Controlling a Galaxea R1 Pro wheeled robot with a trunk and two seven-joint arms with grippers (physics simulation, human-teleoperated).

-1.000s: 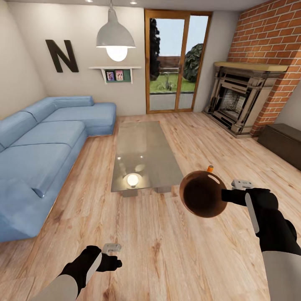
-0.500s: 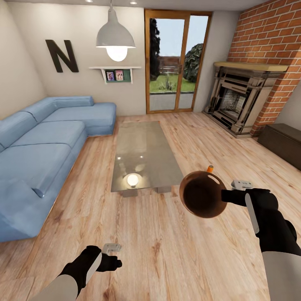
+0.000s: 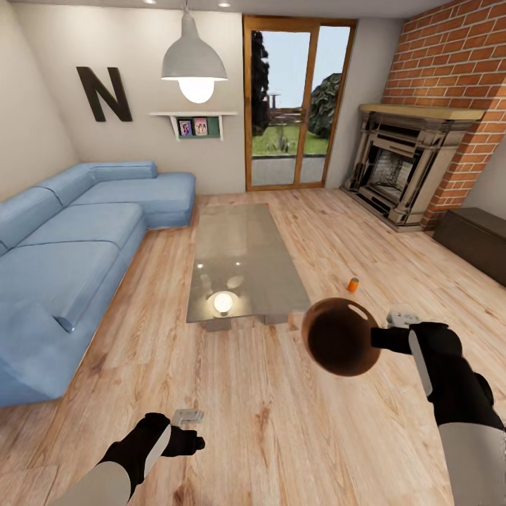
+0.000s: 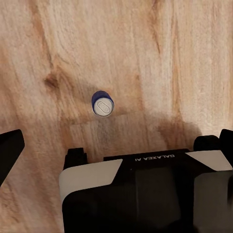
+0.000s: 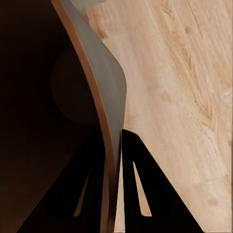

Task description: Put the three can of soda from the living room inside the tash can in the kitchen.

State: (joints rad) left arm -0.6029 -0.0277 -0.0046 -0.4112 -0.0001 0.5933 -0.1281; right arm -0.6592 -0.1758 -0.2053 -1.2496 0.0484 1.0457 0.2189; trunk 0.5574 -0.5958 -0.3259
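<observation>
My right gripper (image 3: 385, 338) holds the copper-brown trash can (image 3: 341, 336) above the wood floor, its dark mouth tipped toward the head camera. In the right wrist view the two fingers (image 5: 133, 170) pinch the can's rim (image 5: 104, 97), one on each side of the wall. One orange soda can (image 3: 353, 284) stands on the floor just beyond the trash can, right of the glass coffee table (image 3: 242, 256). My left gripper (image 3: 191, 429) hangs low over the floor, open and holding nothing. The other soda cans are out of the head camera's view.
A blue corner sofa (image 3: 70, 260) fills the left side. The brick fireplace (image 3: 404, 165) and a dark low cabinet (image 3: 474, 239) stand at the right, glass doors (image 3: 295, 105) at the back. Below my left gripper (image 4: 116, 143) a small blue-sided can (image 4: 103, 104) stands on the floor.
My right gripper and the trash can have dropped slightly and come nearer, uncovering the whole orange can behind it. The left arm and the room have not moved.
</observation>
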